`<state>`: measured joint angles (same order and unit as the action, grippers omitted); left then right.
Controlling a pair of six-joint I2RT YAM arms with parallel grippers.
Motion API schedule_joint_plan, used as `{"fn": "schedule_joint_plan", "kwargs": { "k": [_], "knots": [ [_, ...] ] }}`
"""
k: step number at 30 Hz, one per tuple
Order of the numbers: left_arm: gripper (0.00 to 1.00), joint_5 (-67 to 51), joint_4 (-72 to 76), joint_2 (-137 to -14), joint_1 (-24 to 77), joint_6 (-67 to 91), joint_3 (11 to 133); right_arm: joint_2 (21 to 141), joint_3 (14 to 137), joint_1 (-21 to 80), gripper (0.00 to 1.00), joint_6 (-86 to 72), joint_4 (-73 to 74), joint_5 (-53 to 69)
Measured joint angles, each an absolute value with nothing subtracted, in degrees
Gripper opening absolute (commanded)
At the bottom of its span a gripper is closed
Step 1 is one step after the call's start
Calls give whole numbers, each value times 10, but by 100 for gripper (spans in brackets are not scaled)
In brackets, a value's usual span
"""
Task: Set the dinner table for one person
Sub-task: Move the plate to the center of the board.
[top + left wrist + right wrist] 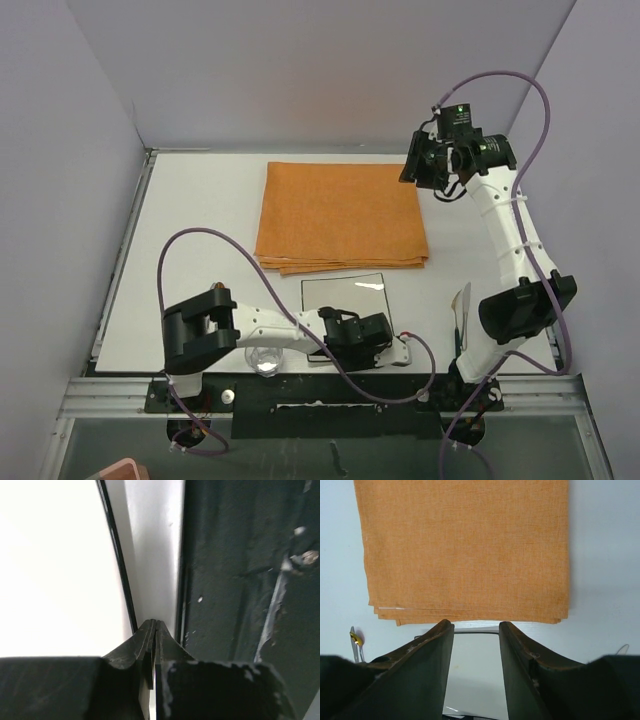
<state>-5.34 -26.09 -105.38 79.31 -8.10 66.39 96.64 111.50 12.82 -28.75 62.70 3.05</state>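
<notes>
table (200, 230): white top under both arms; rigid, fixed, matte; judged nothing to grip, only to load | cloth (340, 215) centre-far, plate (345, 295) just nearside | left gripper (156, 627) jaws pressed together by plate's near corner | right gripper (475, 624) jaws apart, high by cloth's far-right corner

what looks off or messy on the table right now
The orange folded cloth is folded unevenly: at its near left corner the layers step out past each other instead of lining up. It lies flat on the large matte white tabletop. Nothing looks spilled or broken.
</notes>
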Motion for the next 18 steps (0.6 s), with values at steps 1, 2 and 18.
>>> {"fn": "schedule_joint_plan", "kwargs": {
  "k": [1,2,18],
  "knots": [
    [0,-46,-267,-1052,791,-79,664,964,1114,128,46,-287,628,29],
    [2,-33,-278,-1047,790,-74,664,960,1109,127,47,-287,628,25],
    [37,117,-347,-809,714,147,724,857,903,115,51,-346,625,-18]
  ]
}}
